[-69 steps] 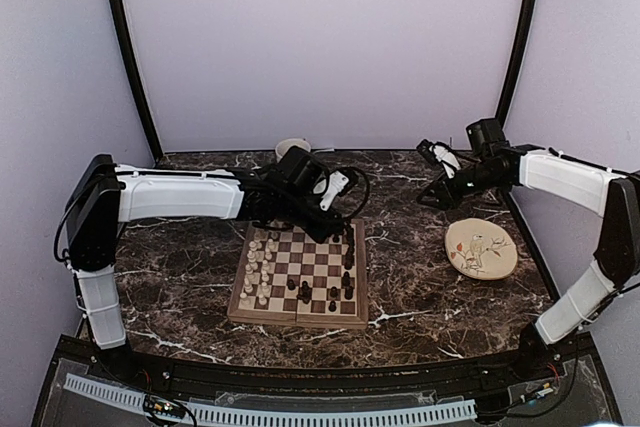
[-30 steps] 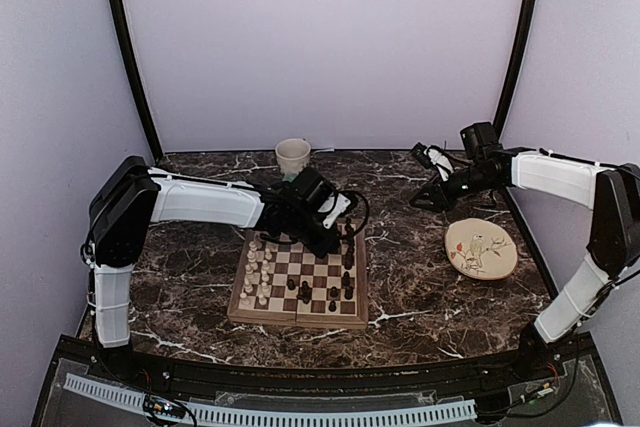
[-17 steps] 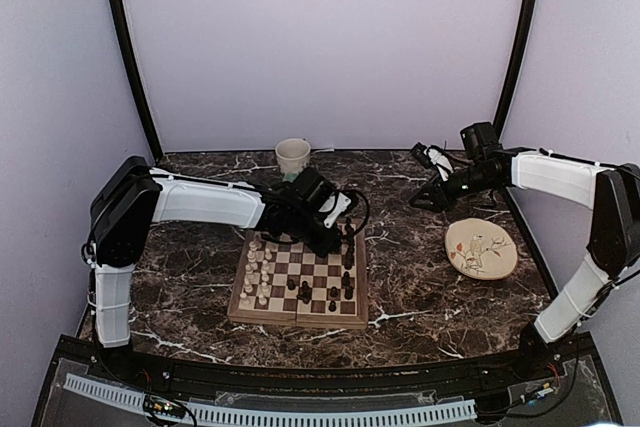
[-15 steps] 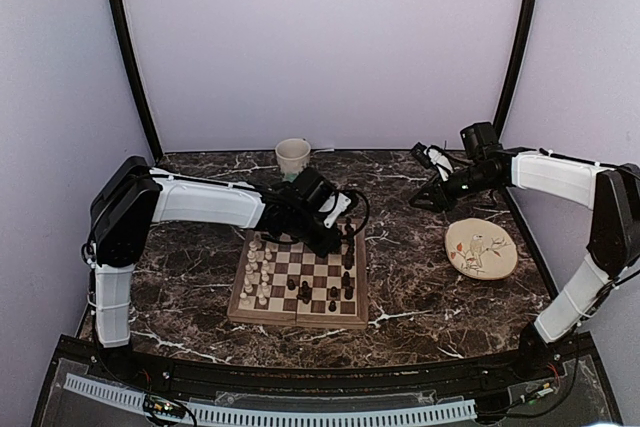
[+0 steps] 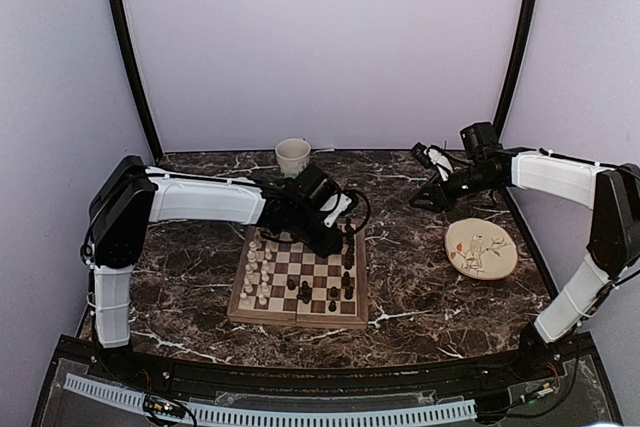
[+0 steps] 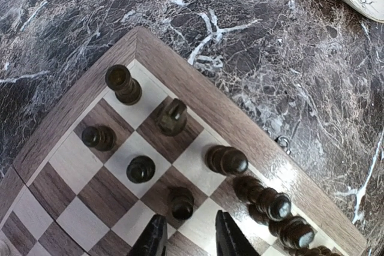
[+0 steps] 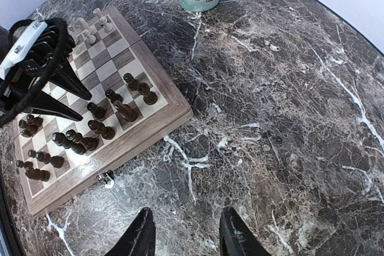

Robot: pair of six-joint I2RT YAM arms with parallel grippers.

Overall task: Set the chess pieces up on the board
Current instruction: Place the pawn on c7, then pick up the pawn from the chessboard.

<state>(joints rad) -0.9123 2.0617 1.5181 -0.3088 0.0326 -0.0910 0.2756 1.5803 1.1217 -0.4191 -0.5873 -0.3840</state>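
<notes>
The board lies mid-table, with cream chess pieces along its left side and dark ones along its right. A few dark pieces stand mid-board. My left gripper hangs over the board's far right corner. In the left wrist view that gripper is open, and a dark pawn stands free on a brown square just past its fingertips. My right gripper is open over bare marble right of the board, holding nothing.
A cream cup stands behind the board at the back of the table. A round cream plate with a bird pattern lies to the right. Dark marble tabletop surrounds the board; a small metal clasp sticks out from its edge.
The left gripper's jaws have parted, leaving a dark pawn standing on the board. The left arm has moved down. The right arm has not moved.
</notes>
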